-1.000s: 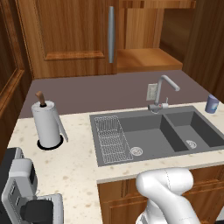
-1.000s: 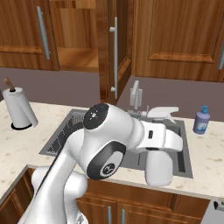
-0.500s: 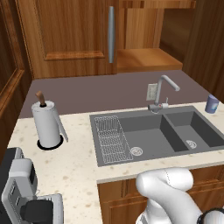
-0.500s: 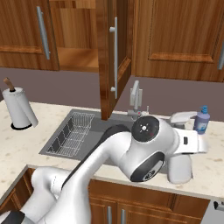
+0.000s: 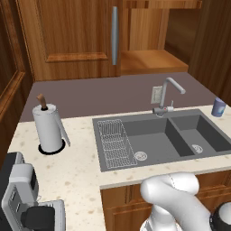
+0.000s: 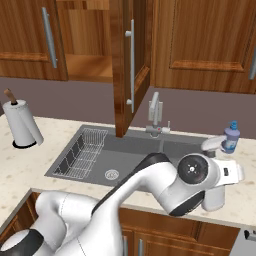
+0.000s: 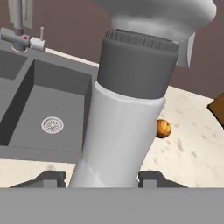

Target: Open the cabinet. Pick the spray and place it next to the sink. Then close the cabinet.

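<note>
Spray (image 6: 230, 137) upright beside sink (image 6: 165, 150), in gripper (image 7: 103, 178)

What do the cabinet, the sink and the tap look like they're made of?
Cabinet: brown wood, visible grain, grey bar handle probably metal. Sink: matte dark grey, perhaps stone composite or coated metal; no shine. Faucet: smooth silvery metal, seemingly chrome.

Glossy white rounded arm links; dark grey round joint caps; two small dark fingertips (image 7: 52, 178)
</note>
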Controlling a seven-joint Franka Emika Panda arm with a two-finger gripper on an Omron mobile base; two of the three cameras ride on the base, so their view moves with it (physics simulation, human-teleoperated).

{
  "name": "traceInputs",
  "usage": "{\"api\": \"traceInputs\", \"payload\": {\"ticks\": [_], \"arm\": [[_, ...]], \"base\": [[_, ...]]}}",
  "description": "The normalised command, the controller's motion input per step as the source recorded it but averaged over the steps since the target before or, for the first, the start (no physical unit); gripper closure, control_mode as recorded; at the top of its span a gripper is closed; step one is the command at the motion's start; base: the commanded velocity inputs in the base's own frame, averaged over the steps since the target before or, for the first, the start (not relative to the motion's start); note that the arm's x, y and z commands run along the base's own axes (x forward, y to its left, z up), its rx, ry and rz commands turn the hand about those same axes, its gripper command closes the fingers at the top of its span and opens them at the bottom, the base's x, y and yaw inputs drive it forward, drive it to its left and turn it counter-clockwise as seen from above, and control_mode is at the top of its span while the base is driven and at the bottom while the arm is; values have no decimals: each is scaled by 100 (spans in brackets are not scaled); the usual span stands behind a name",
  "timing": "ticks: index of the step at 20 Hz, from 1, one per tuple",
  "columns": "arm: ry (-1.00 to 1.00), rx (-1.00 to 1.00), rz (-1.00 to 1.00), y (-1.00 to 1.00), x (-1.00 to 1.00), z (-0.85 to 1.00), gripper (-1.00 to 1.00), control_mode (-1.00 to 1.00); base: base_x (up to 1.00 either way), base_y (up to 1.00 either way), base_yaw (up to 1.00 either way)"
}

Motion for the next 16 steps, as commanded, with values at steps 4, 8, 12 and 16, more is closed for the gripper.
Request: {"api": "traceInputs", "payload": {"ticks": [4, 8, 12, 16], "arm": [[-3, 0, 9, -43, 30, -27, 100, -100], [-2, 0, 5, -49, 34, -8, 100, -100], [-2, 1, 5, -45, 34, -8, 100, -100], [-1, 2, 6, -21, 21, -41, 100, -100]], "base": [[0, 0, 0], [0, 0, 0], [0, 0, 0], [0, 0, 0]]}}
